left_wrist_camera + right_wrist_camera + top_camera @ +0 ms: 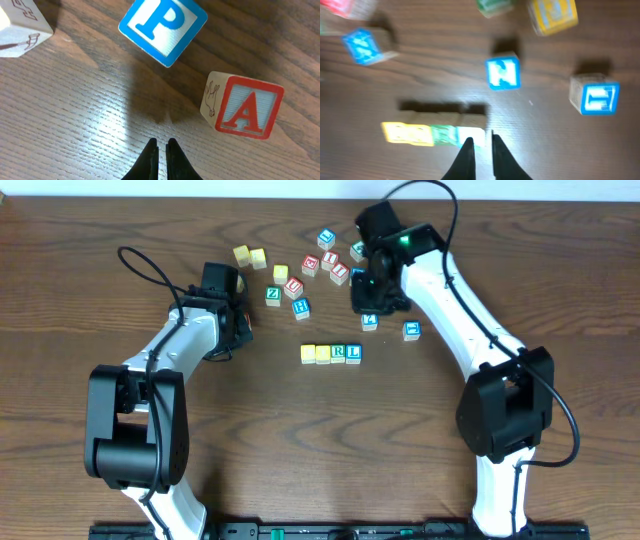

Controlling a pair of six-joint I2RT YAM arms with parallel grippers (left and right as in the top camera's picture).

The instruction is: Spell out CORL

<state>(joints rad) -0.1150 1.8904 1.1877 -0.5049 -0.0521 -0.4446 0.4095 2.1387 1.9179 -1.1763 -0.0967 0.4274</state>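
Overhead: the CORL row [331,353] lies mid-table [90,290], four cubes touching, long axis left to right. The right gripper [481,142], nearly closed and empty, hangs just far-side of its L end. The left gripper [161,146], closed and empty, is farther away.

Dark brown wood-grain table [420,430]; two plain yellowish cubes [308,353], white-faced green R cube [338,352], blue L cube [353,352]; blue-bordered P cube [162,27], red-framed A cube [247,107]
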